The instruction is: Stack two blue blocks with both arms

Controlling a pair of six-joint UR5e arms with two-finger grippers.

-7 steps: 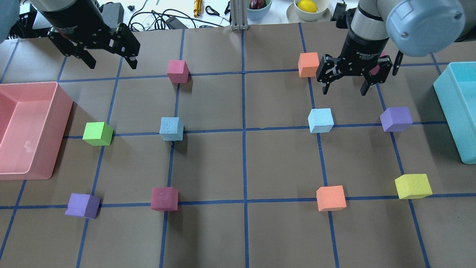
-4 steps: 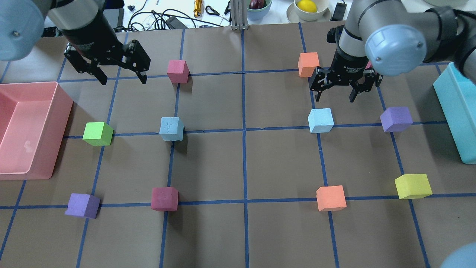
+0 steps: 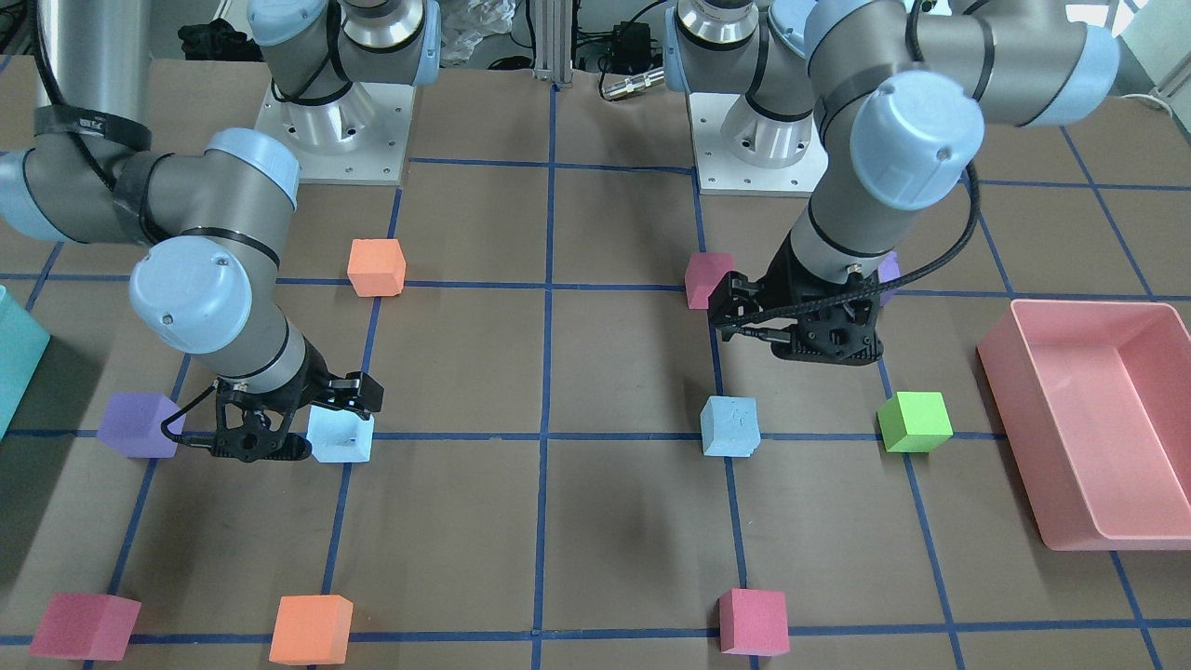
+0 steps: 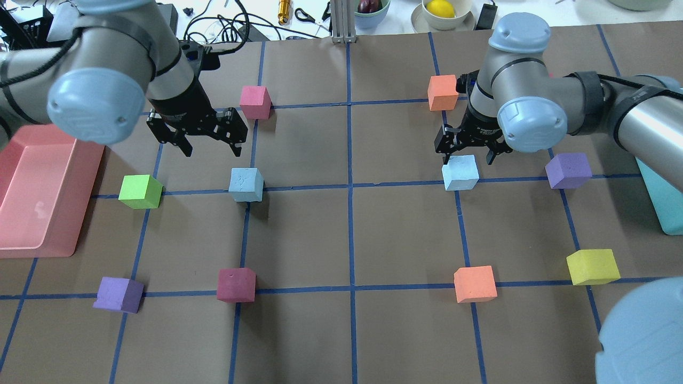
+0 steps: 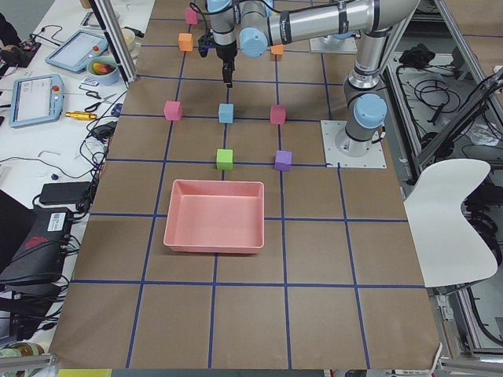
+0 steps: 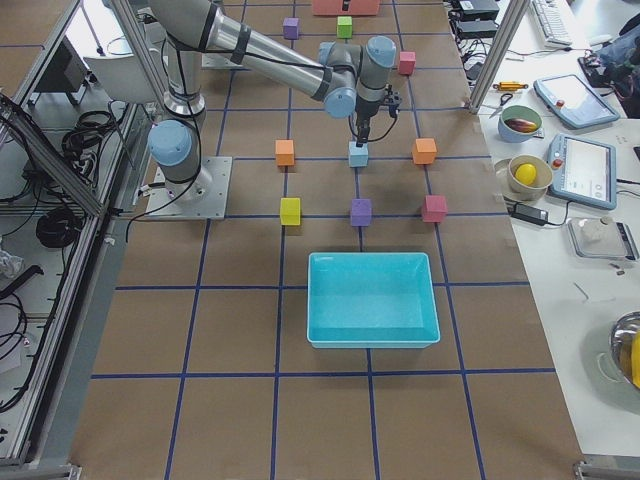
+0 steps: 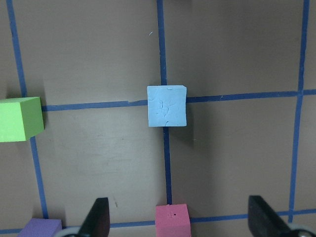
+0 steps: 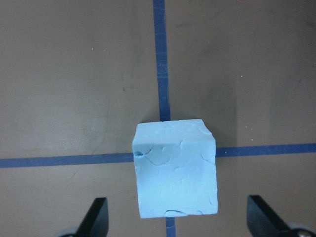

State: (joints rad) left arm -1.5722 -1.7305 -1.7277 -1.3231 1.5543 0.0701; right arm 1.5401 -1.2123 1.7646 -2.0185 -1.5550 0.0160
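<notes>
Two pale blue blocks sit on the brown table. The left blue block (image 4: 246, 184) also shows in the left wrist view (image 7: 167, 106) and the front view (image 3: 730, 426). The right blue block (image 4: 460, 172) shows in the right wrist view (image 8: 175, 168). My left gripper (image 4: 212, 152) is open and hovers behind the left block, apart from it; its fingers (image 7: 96, 219) frame the bottom of the wrist view. My right gripper (image 4: 468, 158) is open and just above the right block, with its fingers (image 8: 96, 217) either side of the block's near end.
A pink bin (image 4: 32, 202) stands at the left edge and a teal bin (image 4: 661, 208) at the right. Other cubes: green (image 4: 140, 191), pink (image 4: 255, 102), orange (image 4: 442, 92), purple (image 4: 568, 170), yellow (image 4: 592, 266), orange (image 4: 475, 284), maroon (image 4: 236, 285), purple, pink.
The left gripper moved right and forward toward the left blue block. The right gripper moved forward and down over the right blue block. Both stayed open; no block moved.
</notes>
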